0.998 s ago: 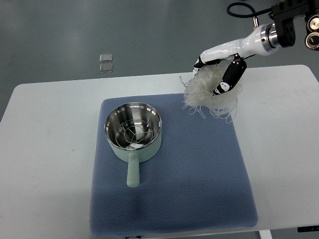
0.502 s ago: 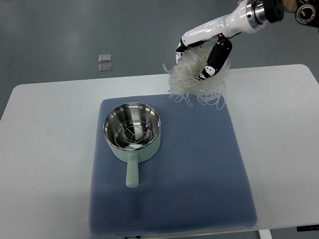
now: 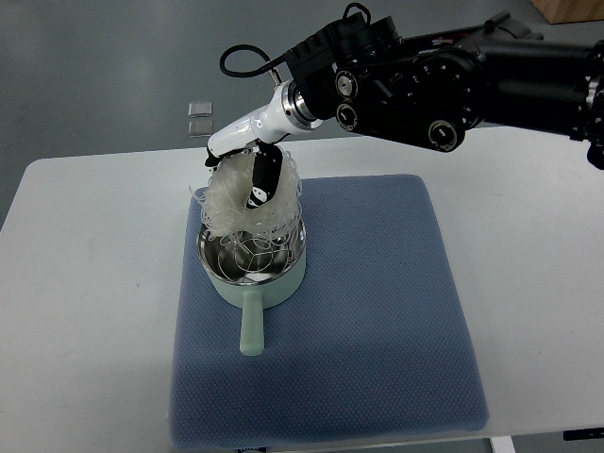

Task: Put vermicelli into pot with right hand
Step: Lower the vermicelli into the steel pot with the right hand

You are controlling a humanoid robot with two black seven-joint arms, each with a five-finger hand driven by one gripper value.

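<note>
1. Fingers of the right hand (image 3: pixel 247 172) are curled around a loose nest of vermicelli (image 3: pixel 238 200), which is held from above so that the strands can hang freely below the grasp.
2. Vermicelli is suspended directly over the pot (image 3: pixel 252 253), toward its far rim; the lowest loops appear to reach the rim, though actual contact cannot be made out. Some strands spill past the pot's far-left edge, so a release here is judged to carry a risk of strays landing outside.
3. The white forearm and the dark arm housing (image 3: pixel 444 75) are seen running from the hand to the picture's right edge, beyond the pot's far-right side, so the pot's mouth is left unobstructed.
4. The pot is set upright with its pale green handle (image 3: pixel 251 328) pointing toward the near side, away from the approaching arm. A wire rack is visible inside the steel bowl, and no vermicelli is yet seen resting on it.
5. A blue mat (image 3: pixel 377 311) is laid under the pot, probably to keep it from sliding, and the mat lies on the white surface (image 3: pixel 85 283).
6. Two small clear items (image 3: pixel 199 118) lie on the floor beyond the pot, past the surface's far edge, and play no part.
7. The left hand is not seen.
8. The step is judged to be carrying the vermicelli over the pot, with release not yet begun.
</note>
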